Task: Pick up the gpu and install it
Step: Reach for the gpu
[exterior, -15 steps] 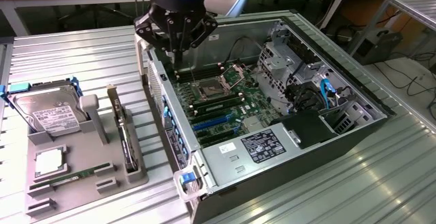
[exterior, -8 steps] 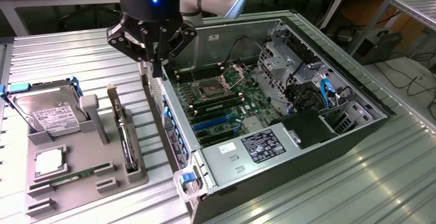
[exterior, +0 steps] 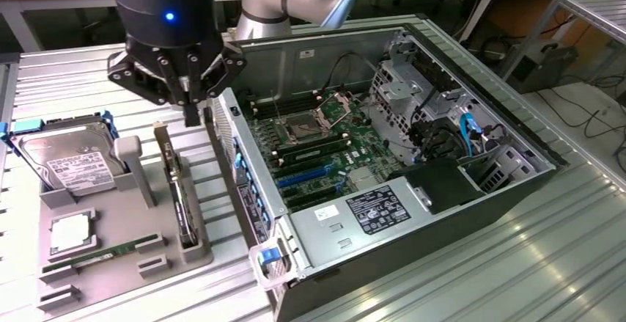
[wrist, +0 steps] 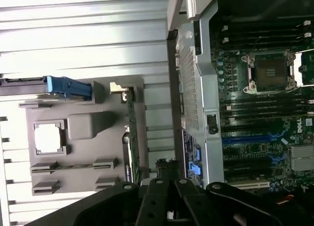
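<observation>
The gpu (exterior: pixel 179 190) stands on its long edge in a slot of the grey holder tray (exterior: pixel 127 263), its silver bracket end toward the back. In the wrist view the gpu (wrist: pixel 131 133) is a thin green edge in the same tray (wrist: pixel 83 123). My gripper (exterior: pixel 193 116) hangs to the right of the card, between the tray and the computer case's rear panel. Its fingers are shut together with nothing between them. In the wrist view the gripper (wrist: pixel 169 199) shows as black linkages.
The open computer case (exterior: pixel 509 183) lies on its side beside the tray, its motherboard with blue card slots (exterior: pixel 303 179) exposed. The tray also carries a hard drive (exterior: pixel 69 162), a CPU (exterior: pixel 70 232) and a memory stick (exterior: pixel 98 252). The case's rear panel (wrist: pixel 196 93) stands close to the gpu.
</observation>
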